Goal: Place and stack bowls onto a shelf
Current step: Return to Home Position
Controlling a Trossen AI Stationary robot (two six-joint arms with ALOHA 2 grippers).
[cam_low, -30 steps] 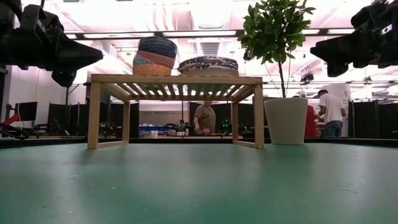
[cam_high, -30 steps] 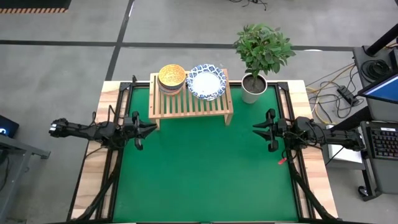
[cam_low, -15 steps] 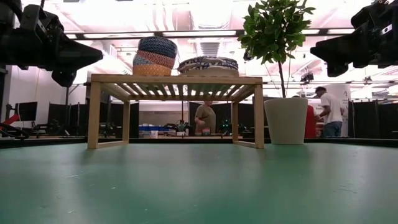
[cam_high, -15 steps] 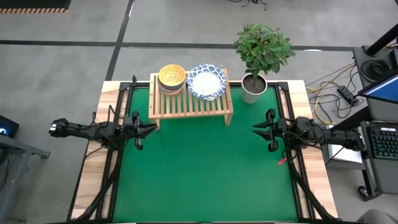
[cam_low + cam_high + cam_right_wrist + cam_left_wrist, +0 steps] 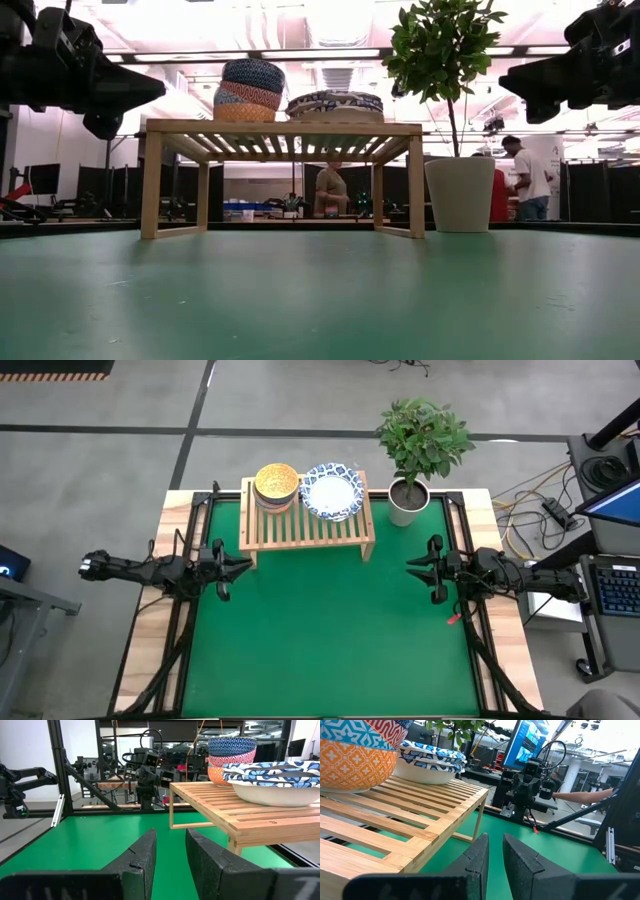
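The light-wood shelf (image 5: 310, 530) stands at the table's far edge on its short legs. On its slatted top, a stack of small bowls (image 5: 277, 484) with the golden yellow one uppermost rests at the left; in the low view (image 5: 250, 90) the stack shows orange, red and blue patterned sides. A stack of wide white bowls with blue rims (image 5: 332, 492) rests beside it on the right. My left gripper (image 5: 248, 567) hovers shut and empty at the table's left side. My right gripper (image 5: 409, 567) hovers slightly open and empty at the right side. Both point inward.
A white pot with a green plant (image 5: 408, 502) stands right of the shelf at the far right corner. The green mat (image 5: 330, 640) stretches between the two grippers and toward the near edge. People stand in the room beyond the table (image 5: 333, 192).
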